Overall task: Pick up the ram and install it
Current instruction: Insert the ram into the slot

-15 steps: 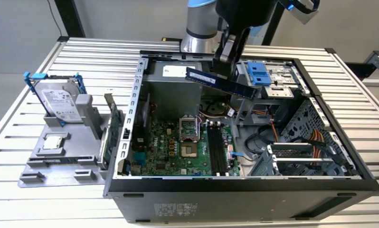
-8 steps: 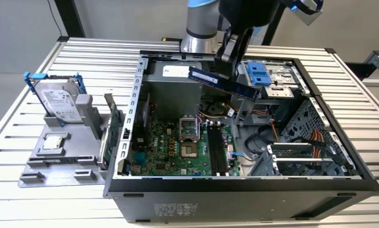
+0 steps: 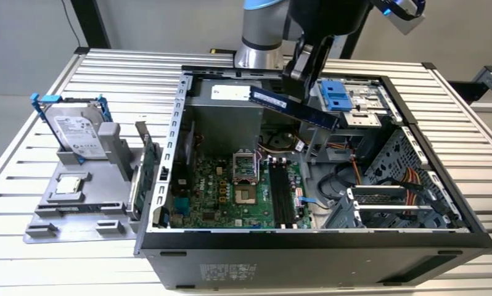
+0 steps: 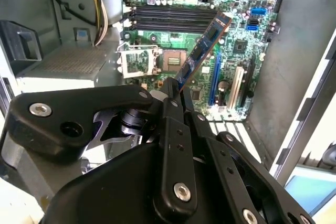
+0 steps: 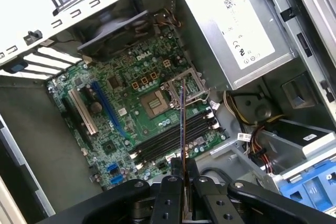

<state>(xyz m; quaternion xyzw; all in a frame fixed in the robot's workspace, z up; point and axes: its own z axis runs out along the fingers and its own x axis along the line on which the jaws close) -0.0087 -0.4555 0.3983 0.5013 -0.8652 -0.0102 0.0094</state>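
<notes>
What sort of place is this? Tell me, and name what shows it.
Probably a robotics lab bench for computer assembly: an open computer case sits on a slatted metal table, a grey fixture beside it holds a hard drive, and the gripper holds the ram above the motherboard.

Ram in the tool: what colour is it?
The ram is dark blue; the exterior view shows it best.

Both wrist views overlook motherboard (image 5: 131,69), apparently closely.
</notes>
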